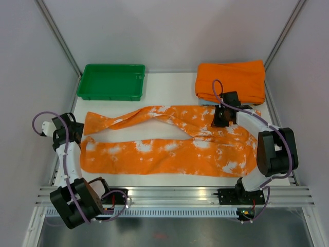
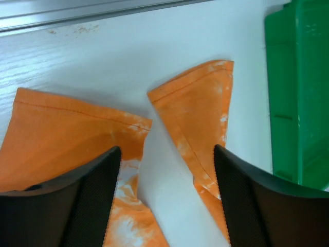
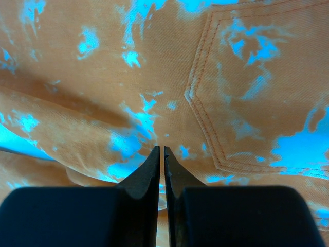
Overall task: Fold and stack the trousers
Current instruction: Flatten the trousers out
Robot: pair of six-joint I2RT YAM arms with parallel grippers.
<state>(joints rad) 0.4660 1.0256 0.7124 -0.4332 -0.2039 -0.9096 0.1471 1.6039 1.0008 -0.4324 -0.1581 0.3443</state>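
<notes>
Trousers (image 1: 169,146) lie spread flat across the counter (image 1: 169,85), waist end right, both leg cuffs (image 2: 193,90) left, near the green tray (image 1: 111,81). Left end effector (image 2: 167,149) is wide open, hovering over the gap between the two cuffs. Right end effector (image 3: 162,148) is closed to a thin slit over the waist end beside a back pocket (image 3: 257,92); can't tell if it pinches cloth.

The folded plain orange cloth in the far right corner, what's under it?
A sliver of light blue cloth peeks out under the plain orange cloth at its near left corner. The rest of it is covered, so how far it reaches cannot be seen.
</notes>
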